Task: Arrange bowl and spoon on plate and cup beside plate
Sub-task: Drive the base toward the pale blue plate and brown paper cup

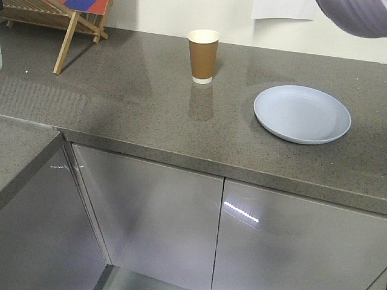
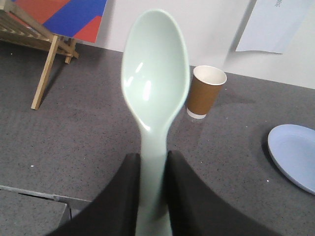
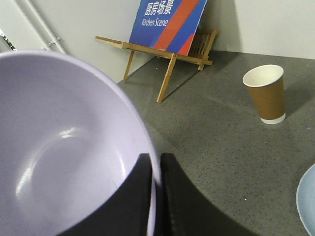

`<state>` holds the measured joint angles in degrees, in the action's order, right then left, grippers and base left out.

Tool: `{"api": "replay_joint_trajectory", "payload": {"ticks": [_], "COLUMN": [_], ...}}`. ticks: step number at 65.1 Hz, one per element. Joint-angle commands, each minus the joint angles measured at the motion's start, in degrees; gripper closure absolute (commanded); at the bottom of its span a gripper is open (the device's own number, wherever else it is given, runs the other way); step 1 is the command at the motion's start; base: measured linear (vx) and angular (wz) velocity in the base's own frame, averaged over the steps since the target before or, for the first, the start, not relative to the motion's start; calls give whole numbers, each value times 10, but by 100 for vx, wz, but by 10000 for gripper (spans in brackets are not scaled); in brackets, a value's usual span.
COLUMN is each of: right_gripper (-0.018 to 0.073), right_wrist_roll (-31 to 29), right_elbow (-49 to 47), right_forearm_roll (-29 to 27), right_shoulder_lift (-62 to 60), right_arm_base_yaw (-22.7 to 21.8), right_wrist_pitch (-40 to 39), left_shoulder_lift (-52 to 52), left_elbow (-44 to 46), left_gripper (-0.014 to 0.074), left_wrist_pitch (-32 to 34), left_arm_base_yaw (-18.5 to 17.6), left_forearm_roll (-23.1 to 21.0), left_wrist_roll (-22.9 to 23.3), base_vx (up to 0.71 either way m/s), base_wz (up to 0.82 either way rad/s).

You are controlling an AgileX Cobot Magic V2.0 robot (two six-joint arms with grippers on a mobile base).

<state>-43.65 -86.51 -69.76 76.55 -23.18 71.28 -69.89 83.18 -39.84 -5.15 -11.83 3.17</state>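
Observation:
My left gripper (image 2: 153,160) is shut on the handle of the pale mint spoon (image 2: 156,78), which is held above the counter with its scoop pointing away. My right gripper (image 3: 156,162) is shut on the rim of the lavender bowl (image 3: 59,147), one finger inside and one outside. Part of that bowl (image 1: 357,15) shows high at the top right of the front view. The pale blue plate (image 1: 302,113) lies empty on the counter at the right. To its left stands the brown paper cup (image 1: 202,55), upright and apart from the plate. The cup (image 2: 205,92) and the plate (image 2: 295,155) also show in the left wrist view.
A wooden stand (image 1: 75,21) holding a blue and red sign (image 3: 167,22) sits at the back left of the grey counter (image 1: 139,103). The counter's front edge (image 1: 181,158) runs above glossy cabinet doors. A lower counter section (image 1: 21,151) juts out at the left.

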Motion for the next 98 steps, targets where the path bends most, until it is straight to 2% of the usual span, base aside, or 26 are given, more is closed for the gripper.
{"api": "replay_joint_trajectory", "payload": {"ticks": [1,98], "right_gripper": [564,564], "right_wrist_roll": [-6,-6], "right_elbow": [-17,-17], "right_forearm_roll": [-45,-45], "right_shoulder_lift": [-15,-15], "right_arm_base_yaw": [-3,-3], "right_wrist_pitch": [-7,-7], "left_shoulder_lift": [13,13], "left_elbow": [16,16], "left_gripper": [602,602], "left_wrist_pitch": [39,32], "left_arm_base_yaw": [-1,-1], "left_forearm_roll": [-9,-9], "left_wrist_roll": [1,1], "base_vx": [1,5], "base_wz": [1,-13]}}
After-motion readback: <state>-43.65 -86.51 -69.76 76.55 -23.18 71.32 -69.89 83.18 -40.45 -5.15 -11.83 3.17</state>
